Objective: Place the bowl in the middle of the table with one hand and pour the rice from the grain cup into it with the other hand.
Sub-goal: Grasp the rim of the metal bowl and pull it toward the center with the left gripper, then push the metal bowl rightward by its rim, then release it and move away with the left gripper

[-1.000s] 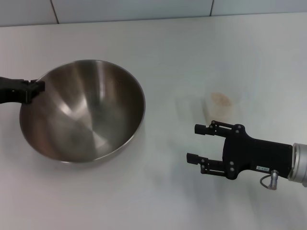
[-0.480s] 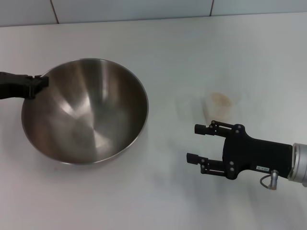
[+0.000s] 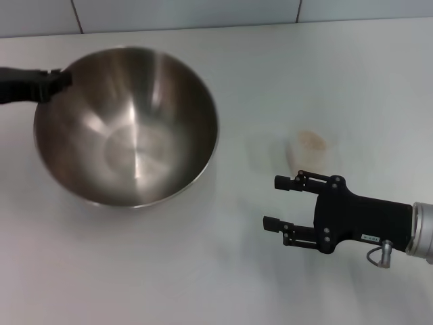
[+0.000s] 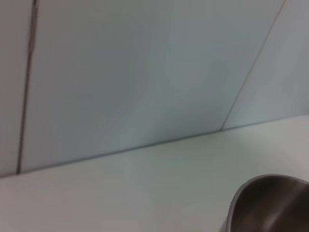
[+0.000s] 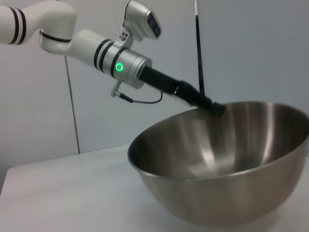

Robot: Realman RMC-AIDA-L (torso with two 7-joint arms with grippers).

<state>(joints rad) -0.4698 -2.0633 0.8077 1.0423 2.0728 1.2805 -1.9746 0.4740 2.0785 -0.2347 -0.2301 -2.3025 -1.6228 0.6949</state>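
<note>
Left claw clamped on our bowl rim, bowl tilted above the bench, right claw spread apart near the cup of rice

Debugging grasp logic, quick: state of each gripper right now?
Left gripper: shut on the bowl rim, bowl raised and tilted.
Right gripper: open, holding nothing, near the grain cup.

Left arm cut off at head view's edge, bowl cropped to a corner in left wrist view, grain cup faint, its outline hard to tell
</note>
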